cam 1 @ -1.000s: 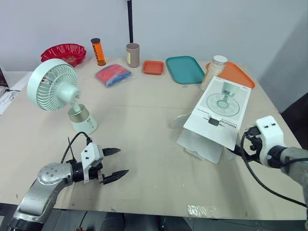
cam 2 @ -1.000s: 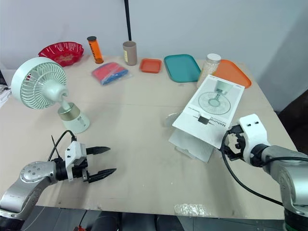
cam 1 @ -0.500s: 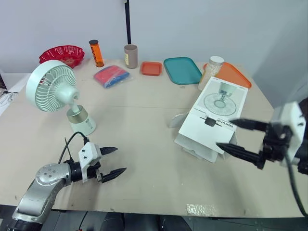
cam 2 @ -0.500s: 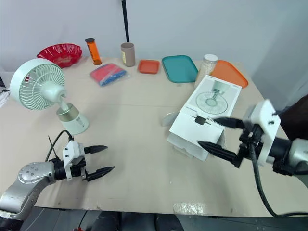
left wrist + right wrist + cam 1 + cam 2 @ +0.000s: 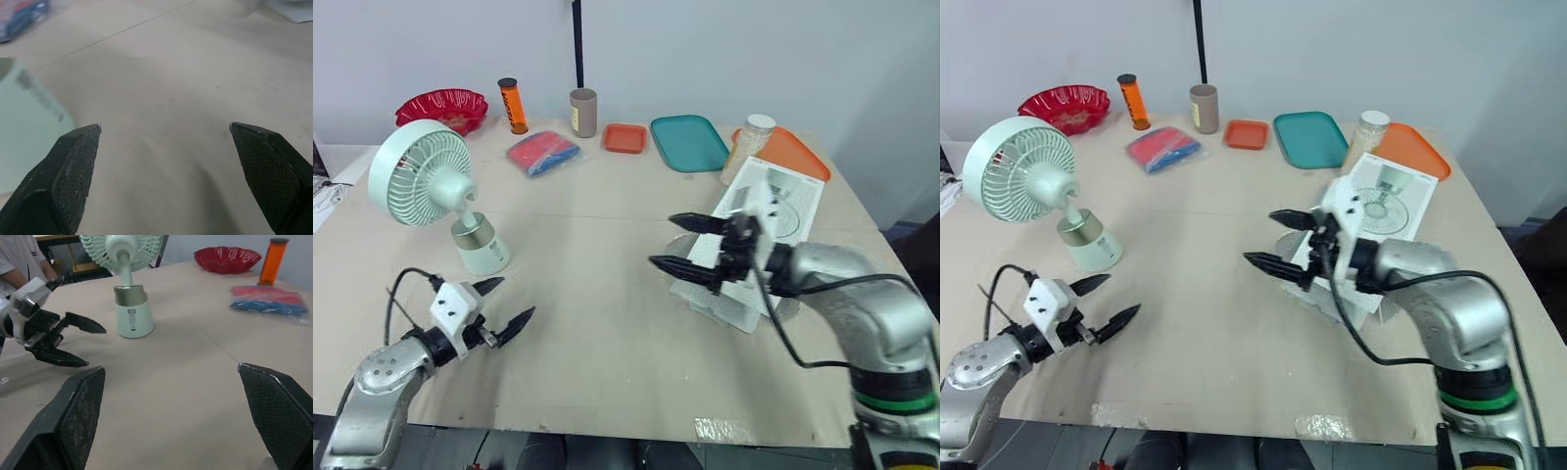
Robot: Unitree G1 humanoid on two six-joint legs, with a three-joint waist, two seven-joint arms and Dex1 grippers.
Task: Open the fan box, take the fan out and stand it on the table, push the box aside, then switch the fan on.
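On the table the fan stands upright at left, box lying at right, left gripper near fan base and right gripper by box both spread, empty; I judge switch-on next, left reaching the base.

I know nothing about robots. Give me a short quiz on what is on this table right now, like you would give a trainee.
1. True or false: the fan stands upright on the table, outside its box.
2. What does the left gripper hold? A) the fan B) nothing, it is open C) the box
3. Fill in: the tray between the small orange tray and the jar is ____ in colour.
Key: 1 true; 2 B; 3 teal.
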